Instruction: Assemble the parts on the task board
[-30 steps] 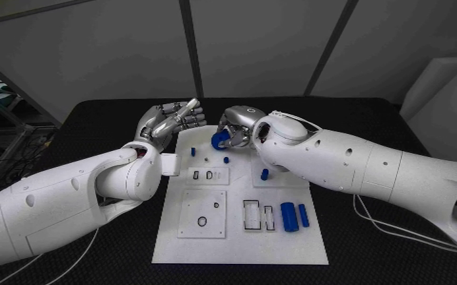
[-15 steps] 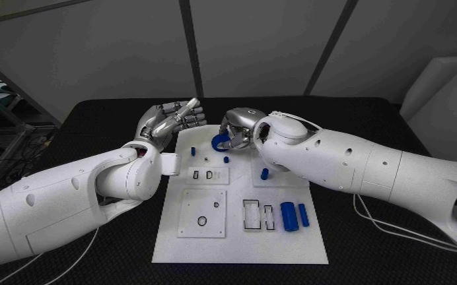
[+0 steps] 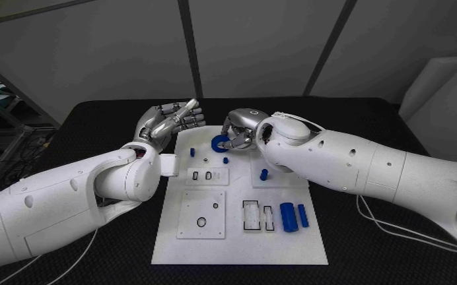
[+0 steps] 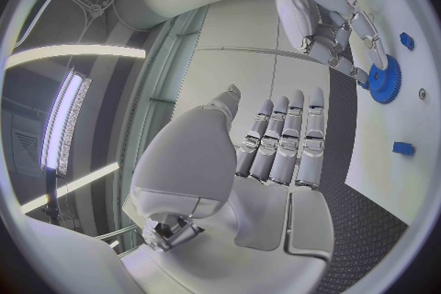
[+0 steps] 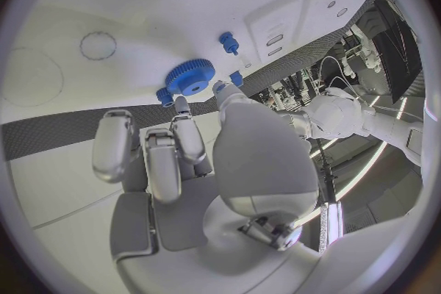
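My right hand pinches a blue gear by its rim, low over the far end of the white task board. The right wrist view has the gear lying flat to the board, fingertips at its edge. Whether it rests on the board I cannot tell. The left wrist view also catches the gear under the right hand. My left hand is raised beside the board's far left corner, fingers straight and apart, holding nothing. Small blue pegs stand near the gear.
Two blue cylinders lie at the board's right side beside rectangular slots. A blue peg stands in the right middle. Two raised white sub-plates with holes sit on the left half. Black table surrounds the board.
The gear in my right hand has stayed at about the same height over the board. The left hand has stayed where it was.
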Robot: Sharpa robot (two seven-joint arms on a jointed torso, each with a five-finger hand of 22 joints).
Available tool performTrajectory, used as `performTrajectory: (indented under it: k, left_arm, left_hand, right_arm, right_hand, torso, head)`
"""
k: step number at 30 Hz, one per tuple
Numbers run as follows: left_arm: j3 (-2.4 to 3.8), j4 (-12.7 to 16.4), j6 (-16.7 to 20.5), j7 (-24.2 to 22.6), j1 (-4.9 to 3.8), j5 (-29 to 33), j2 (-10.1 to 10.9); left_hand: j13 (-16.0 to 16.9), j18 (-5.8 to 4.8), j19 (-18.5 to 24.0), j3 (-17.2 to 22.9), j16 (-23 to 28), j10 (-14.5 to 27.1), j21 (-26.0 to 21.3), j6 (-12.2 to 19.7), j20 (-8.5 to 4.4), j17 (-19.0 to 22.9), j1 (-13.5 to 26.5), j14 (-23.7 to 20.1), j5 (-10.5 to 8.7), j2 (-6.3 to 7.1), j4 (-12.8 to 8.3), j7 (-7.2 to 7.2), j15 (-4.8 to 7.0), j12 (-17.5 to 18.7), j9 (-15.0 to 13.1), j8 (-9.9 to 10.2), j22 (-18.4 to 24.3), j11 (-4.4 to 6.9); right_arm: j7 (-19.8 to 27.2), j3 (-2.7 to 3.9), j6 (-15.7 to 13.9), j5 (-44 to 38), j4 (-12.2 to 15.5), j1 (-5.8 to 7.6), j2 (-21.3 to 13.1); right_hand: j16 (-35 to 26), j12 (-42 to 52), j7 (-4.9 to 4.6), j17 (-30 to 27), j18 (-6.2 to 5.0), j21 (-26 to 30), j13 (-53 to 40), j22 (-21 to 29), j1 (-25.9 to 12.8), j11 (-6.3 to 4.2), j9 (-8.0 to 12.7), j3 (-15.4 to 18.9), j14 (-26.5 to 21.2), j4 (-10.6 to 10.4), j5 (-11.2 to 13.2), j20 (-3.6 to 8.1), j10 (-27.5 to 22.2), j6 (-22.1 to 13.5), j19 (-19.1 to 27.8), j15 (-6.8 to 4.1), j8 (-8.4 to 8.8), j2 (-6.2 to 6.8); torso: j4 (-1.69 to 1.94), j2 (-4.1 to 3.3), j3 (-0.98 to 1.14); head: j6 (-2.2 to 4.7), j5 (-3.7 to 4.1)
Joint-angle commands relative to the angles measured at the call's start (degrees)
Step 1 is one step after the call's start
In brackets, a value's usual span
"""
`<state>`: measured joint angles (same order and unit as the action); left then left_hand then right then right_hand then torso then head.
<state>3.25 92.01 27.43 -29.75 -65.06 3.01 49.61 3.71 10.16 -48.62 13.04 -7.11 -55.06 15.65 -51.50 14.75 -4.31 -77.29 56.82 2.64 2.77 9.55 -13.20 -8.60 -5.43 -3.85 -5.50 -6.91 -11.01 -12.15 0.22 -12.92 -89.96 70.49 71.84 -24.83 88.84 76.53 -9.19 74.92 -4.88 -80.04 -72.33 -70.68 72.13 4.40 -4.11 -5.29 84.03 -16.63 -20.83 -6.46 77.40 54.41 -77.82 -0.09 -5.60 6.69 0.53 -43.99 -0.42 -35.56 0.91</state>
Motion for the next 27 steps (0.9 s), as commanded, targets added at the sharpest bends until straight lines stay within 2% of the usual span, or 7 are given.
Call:
performTrajectory:
  k: [1,6,12,15,19,21,27]
  left_arm:
    - [0.06,-0.03,-0.64,-0.19,-0.11,-0.34,0.15]
    - [0.06,-0.2,-0.66,-0.22,-0.1,-0.34,0.37]
    - [0.05,-0.46,-0.72,-0.22,-0.1,-0.34,0.62]
    - [0.05,-0.62,-0.83,-0.21,-0.1,-0.34,0.56]
    - [0.04,-0.88,-0.99,-0.19,-0.09,-0.34,0.35]
    - [0.04,-1.01,-1.04,-0.18,-0.08,-0.34,0.24]
    - [0.04,-1.21,-1.13,-0.19,-0.08,-0.34,0.05]
  left_hand:
    - [-0.07,0.32,-0.33,0.09,0.11,-0.27,-0.32,-0.48,0.12,0.05,0.09,0.35,0.19,-0.46,-0.31,-0.59,-0.14,0.17,0.09,0.19,0.06,-0.06]
    - [-0.07,0.32,-0.33,0.09,0.11,-0.27,-0.32,-0.48,0.12,0.05,0.09,0.35,0.19,-0.46,-0.31,-0.59,-0.14,0.17,0.09,0.19,0.06,-0.06]
    - [-0.07,0.32,-0.34,0.06,0.19,-0.24,-0.35,-0.46,0.13,0.07,0.14,0.37,0.19,-0.48,-0.38,-0.64,-0.15,0.26,0.1,0.28,0.09,-0.1]
    - [-0.07,0.32,-0.34,0.06,0.19,-0.24,-0.35,-0.46,0.13,0.07,0.14,0.37,0.19,-0.48,-0.38,-0.64,-0.15,0.26,0.1,0.28,0.09,-0.1]
    - [-0.07,0.32,-0.34,0.06,0.19,-0.24,-0.35,-0.46,0.13,0.07,0.14,0.37,0.19,-0.48,-0.38,-0.64,-0.15,0.26,0.1,0.28,0.09,-0.1]
    - [-0.07,0.32,-0.34,0.06,0.19,-0.24,-0.35,-0.46,0.13,0.07,0.14,0.37,0.19,-0.48,-0.38,-0.64,-0.15,0.26,0.1,0.28,0.09,-0.1]
    - [-0.07,0.32,-0.34,0.06,0.19,-0.24,-0.35,-0.46,0.13,0.07,0.14,0.37,0.19,-0.48,-0.38,-0.64,-0.15,0.26,0.1,0.28,0.09,-0.1]
  right_arm:
    - [5.09,0.06,-10.2,3.93,2.0,0.07,-2.17]
    - [12.13,0.1,-14.58,11.66,6.22,0.06,-7.75]
    - [16.23,0.12,-11.19,19.82,9.67,0.08,-16.06]
    - [18.53,0.1,-9.14,23.21,10.63,0.08,-20.03]
    - [19.61,0.08,-7.95,25.37,10.99,0.07,-23.44]
    - [19.76,0.07,-7.53,25.74,10.56,0.06,-24.68]
    - [19.69,0.04,-6.67,25.02,8.64,0.03,-26.18]
  right_hand:
    - [-0.07,0.54,-0.05,11.92,0.76,-0.14,-0.69,0.01,0.42,0.01,0.03,-0.13,5.24,0.54,-0.04,-0.12,0.76,0.22,-0.11,0.38,0.18,0.26]
    - [-0.4,0.48,-0.25,11.13,0.61,0.27,-0.69,0.75,2.77,0.16,0.14,-0.67,5.05,1.4,1.24,-0.16,0.62,-0.37,0.43,0.48,0.8,0.48]
    - [-1.02,-0.31,-0.01,9.76,0.35,1.03,0.08,1.96,6.3,-0.08,-0.03,-0.87,4.71,3.41,2.95,-0.05,-0.06,0.74,1.28,0.29,0.62,1.24]
    - [-1.07,-0.44,0.15,9.71,0.29,1.22,0.14,2.24,7.57,-0.2,0.01,-0.35,4.7,4.27,2.64,0.04,-0.12,0.81,1.46,0.19,0.77,1.79]
    - [-1.01,-0.41,0.28,9.9,0.31,1.21,0.03,2.17,8.69,-0.34,0.07,0.15,4.75,5.02,2.63,0.16,-0.03,0.7,1.39,0.06,1.0,1.96]
    - [-1.01,-0.45,0.28,9.89,0.32,1.21,0.04,2.15,9.15,-0.36,0.08,0.28,4.75,5.31,2.6,0.19,-0.03,0.65,1.37,0.03,1.09,1.94]
    - [-1.1,-0.64,0.27,9.73,0.3,1.29,0.17,2.25,10.31,-0.37,0.15,0.63,4.72,6.04,2.56,0.25,-0.12,0.31,1.41,0.0,1.42,1.9]
  torso:
    - [-0.12,0.09,0.04]
    - [-0.13,0.12,-0.01]
    - [-0.62,0.32,0.13]
    - [-0.83,0.34,0.2]
    - [-1.01,0.41,0.33]
    - [-0.93,0.41,0.22]
    - [-0.75,0.29,0.25]
  head:
    - [0.14,-0.19]
    - [0.49,0.09]
    - [0.79,0.72]
    - [0.92,1.01]
    - [1.17,1.47]
    - [1.23,1.8]
    - [1.25,2.39]
